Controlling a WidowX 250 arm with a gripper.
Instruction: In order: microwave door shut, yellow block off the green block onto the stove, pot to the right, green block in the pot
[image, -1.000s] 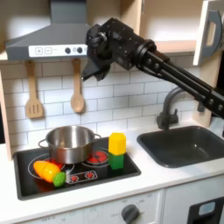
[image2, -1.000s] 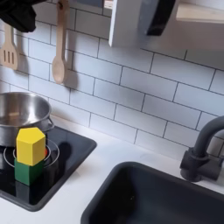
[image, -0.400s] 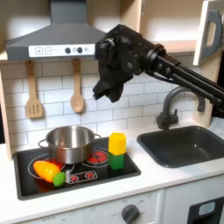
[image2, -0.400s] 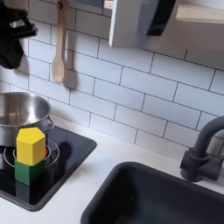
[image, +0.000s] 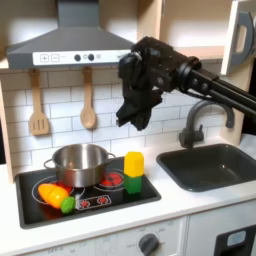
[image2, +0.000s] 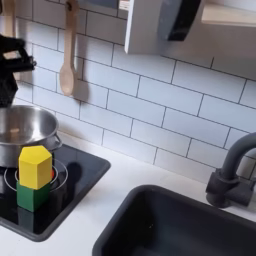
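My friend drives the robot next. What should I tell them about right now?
Tool: up in the air above the stacked blocks, holding nothing; open or shut is hard to tell.
Yellow block sits on the green block on the stove.
Pot is on the back burner, at the blocks' left in the first exterior view.
Left: knock yellow off, drag the pot, put green in.

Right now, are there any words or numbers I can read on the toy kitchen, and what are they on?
No text can be read.
The stove has small white printed controls near its front edge: too small and blurred to read.
The range hood has a row of dark knobs on its front: no readable labels.
The yellow block, green block and pot: no writing visible.
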